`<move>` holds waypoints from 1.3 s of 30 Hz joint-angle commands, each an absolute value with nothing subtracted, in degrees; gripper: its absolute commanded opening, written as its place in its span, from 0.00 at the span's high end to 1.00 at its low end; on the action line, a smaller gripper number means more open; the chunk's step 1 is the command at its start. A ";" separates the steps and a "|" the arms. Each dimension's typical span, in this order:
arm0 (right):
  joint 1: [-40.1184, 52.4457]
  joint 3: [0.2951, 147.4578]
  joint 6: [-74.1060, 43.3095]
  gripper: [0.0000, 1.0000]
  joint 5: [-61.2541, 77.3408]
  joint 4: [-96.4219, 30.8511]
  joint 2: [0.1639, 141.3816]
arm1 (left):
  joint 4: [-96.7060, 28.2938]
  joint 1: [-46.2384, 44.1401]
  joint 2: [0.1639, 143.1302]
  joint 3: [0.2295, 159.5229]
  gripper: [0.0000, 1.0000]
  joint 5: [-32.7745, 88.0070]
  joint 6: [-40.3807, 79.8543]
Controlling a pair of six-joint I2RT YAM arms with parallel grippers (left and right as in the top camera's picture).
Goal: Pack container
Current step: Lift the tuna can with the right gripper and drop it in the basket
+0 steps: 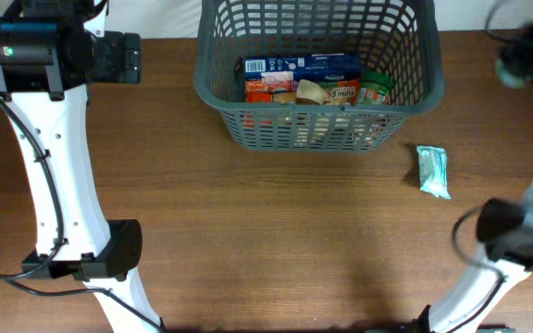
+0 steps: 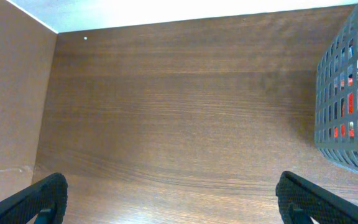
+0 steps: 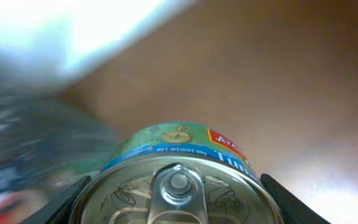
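Observation:
The dark grey lattice basket [image 1: 317, 65] stands at the table's back middle and holds a blue box, a red packet and a green can. Its wall also shows at the right edge of the left wrist view [image 2: 350, 93]. My right gripper [image 3: 176, 202] is shut on a tuna can [image 3: 179, 180] with a pull-tab lid; in the overhead view it is a blur at the far right [image 1: 526, 55], beside the basket. My left gripper [image 2: 169, 199] is open and empty over bare table left of the basket.
A pale green wrapped packet [image 1: 432, 171] lies on the wooden table right of the basket's front corner. The left arm [image 1: 54, 139] runs down the left side and the right arm's base [image 1: 507, 231] stands at the right.

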State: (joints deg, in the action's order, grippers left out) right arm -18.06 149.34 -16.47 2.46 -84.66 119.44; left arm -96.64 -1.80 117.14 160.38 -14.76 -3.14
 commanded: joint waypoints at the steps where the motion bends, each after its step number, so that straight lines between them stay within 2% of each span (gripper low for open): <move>1: -7.97 157.27 -12.49 0.96 3.20 -84.86 112.44 | -96.66 -1.69 117.01 160.40 0.01 -14.33 -2.15; 7: 8.78 158.47 1.28 0.96 2.15 -79.83 111.44 | -96.66 -1.69 117.01 160.40 0.01 -14.33 -2.15; 11: 13.96 156.29 9.63 0.96 1.69 -76.77 114.41 | -96.66 -1.69 117.01 160.40 0.01 -14.33 -2.15; 16: 14.70 154.06 11.05 0.96 1.93 -75.05 120.92 | -96.66 -1.69 116.99 160.40 0.01 -14.33 -2.15; 25: 14.44 152.77 9.37 0.96 1.98 -79.11 132.33 | -96.66 -1.69 116.99 160.40 0.01 -14.33 -2.15; 29: 13.56 152.31 7.90 0.91 1.69 -79.77 136.64 | -96.66 -1.69 117.01 160.40 0.01 -14.31 -2.15; 30: 13.30 151.87 7.84 0.83 1.69 -79.75 137.25 | -96.66 -1.69 116.99 160.38 0.01 -14.33 -2.15; 31: 13.02 151.39 7.86 0.67 1.69 -79.72 137.40 | -96.66 -1.69 116.99 160.40 0.01 -14.33 -2.15; 32: 12.67 150.54 7.81 0.39 1.72 -79.42 137.43 | -96.66 -1.69 116.99 160.40 0.01 -14.33 -2.15; 33: 12.47 150.06 7.18 0.06 1.69 -79.15 137.43 | -96.66 -1.69 116.99 160.38 0.01 -14.33 -2.15; 39: 10.00 151.83 4.84 0.01 2.81 -80.64 133.08 | -96.66 -1.69 117.01 160.38 0.01 -14.33 -2.15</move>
State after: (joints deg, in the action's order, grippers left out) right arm 11.51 150.02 6.33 2.46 -79.99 137.58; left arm -96.64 -1.80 117.14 160.38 -14.76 -3.14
